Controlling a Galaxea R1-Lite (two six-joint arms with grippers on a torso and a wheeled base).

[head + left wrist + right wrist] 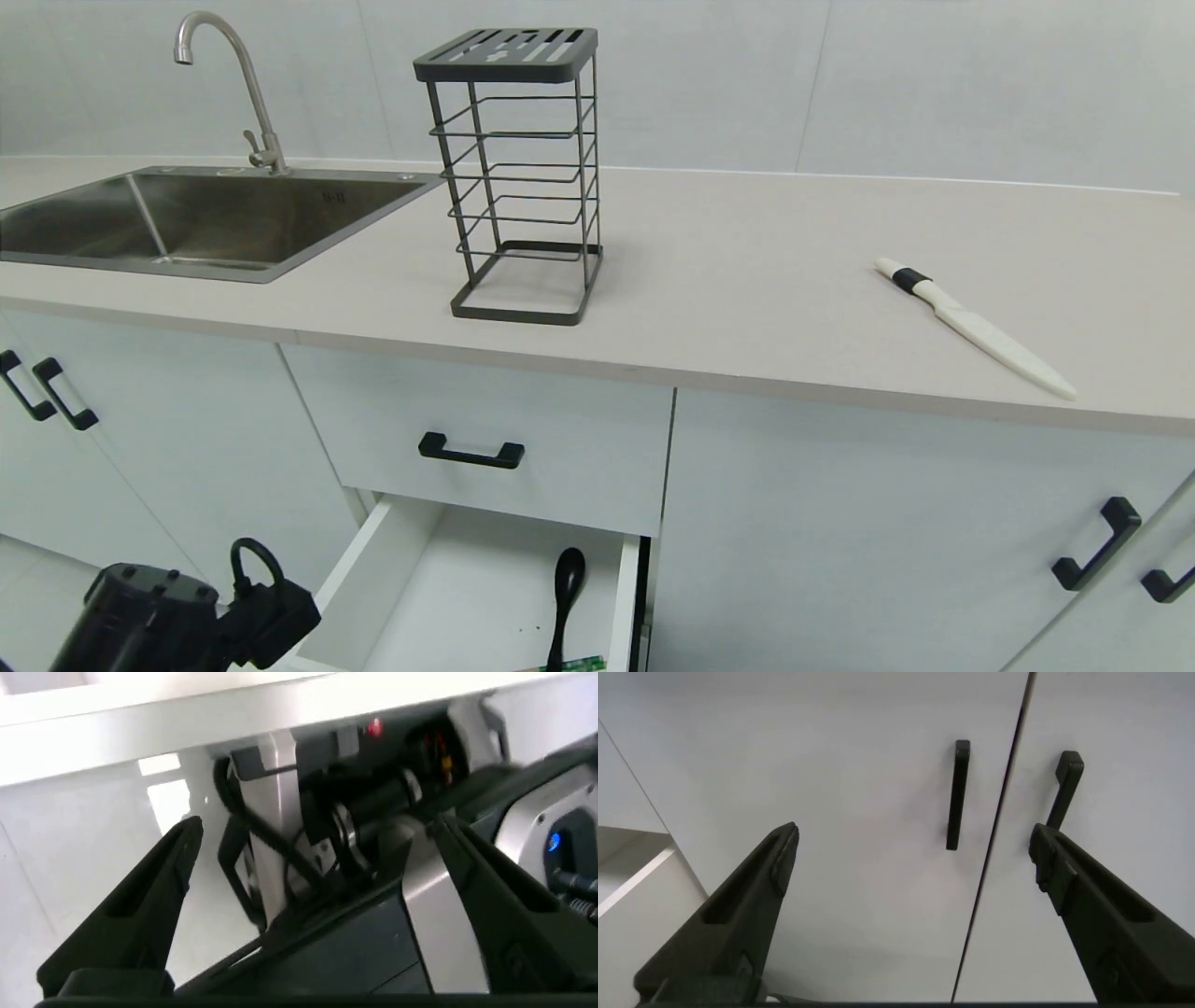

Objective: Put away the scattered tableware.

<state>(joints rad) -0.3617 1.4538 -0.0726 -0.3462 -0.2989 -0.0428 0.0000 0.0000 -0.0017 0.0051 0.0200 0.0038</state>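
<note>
A white knife (976,327) with a black band on its handle lies flat on the right side of the counter, near the front edge. A black spoon (565,593) lies in the open white drawer (439,597) under the counter, close to that drawer's right wall. My left arm (177,616) hangs low, left of the open drawer. The left gripper (318,831) is open and holds nothing. My right gripper (915,840) is also open and bare, facing white cabinet doors at close range.
A black wire rack (518,177) with a slotted top stands mid-counter. A steel sink (205,219) with a faucet (238,79) is at the left. A shut drawer with a black handle (470,454) sits above the open one. Two black door handles (957,793) face the right gripper.
</note>
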